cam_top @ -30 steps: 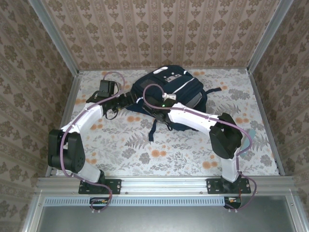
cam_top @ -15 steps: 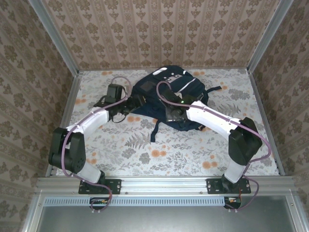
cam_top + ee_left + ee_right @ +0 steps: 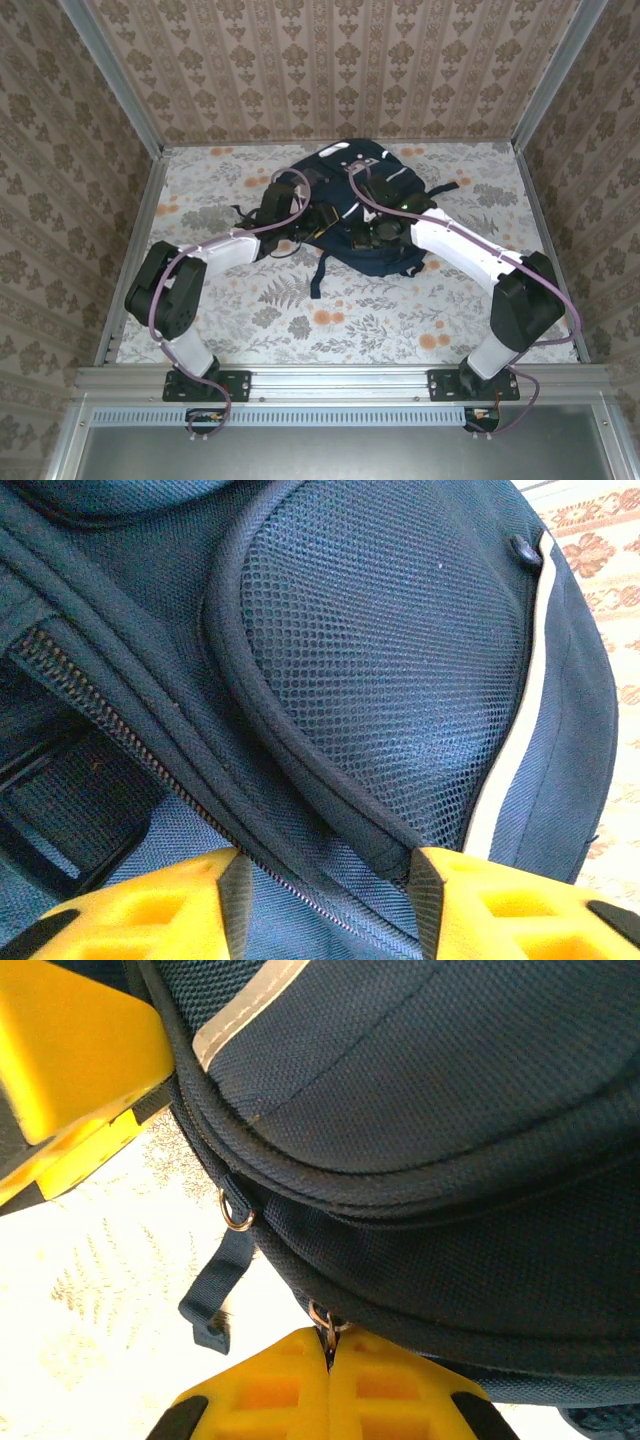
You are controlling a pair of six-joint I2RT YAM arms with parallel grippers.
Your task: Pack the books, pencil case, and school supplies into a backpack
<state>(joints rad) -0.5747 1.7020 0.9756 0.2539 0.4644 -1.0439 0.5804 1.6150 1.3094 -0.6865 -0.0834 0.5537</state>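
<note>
At the near edge, the 2 arms are bolted to a metal rail (image 3: 340, 382). In front of it lies the table with a pale flowered cloth (image 3: 330, 320). Both arms reach forward and bend inward, so that they meet at the large navy-blue fabric backpack (image 3: 392, 262), which lies at the far middle of the table. One dark strap (image 3: 318, 272) trails from it toward me.

The right gripper (image 3: 328, 1365) is at the near edge of the bag. Its yellow jaws are pressed together, and they pinch a small metal zipper ring (image 3: 325, 1318) on the seam. Just to the left of it a second ring holds a dark fabric tab (image 3: 222, 1278), which hangs free over the cloth.

The left gripper (image 3: 325, 900) is a little further, on the left part of the bag. Its yellow jaws stand apart, with the navy fabric and a line of zipper teeth (image 3: 130, 740) between them. I cannot tell if they press it. Beyond its fingers I see a dark mesh pocket (image 3: 390, 650) and a thin white stripe (image 3: 520, 720).

Behind everything stand walls of brown patterned wallpaper (image 3: 330, 70).
</note>
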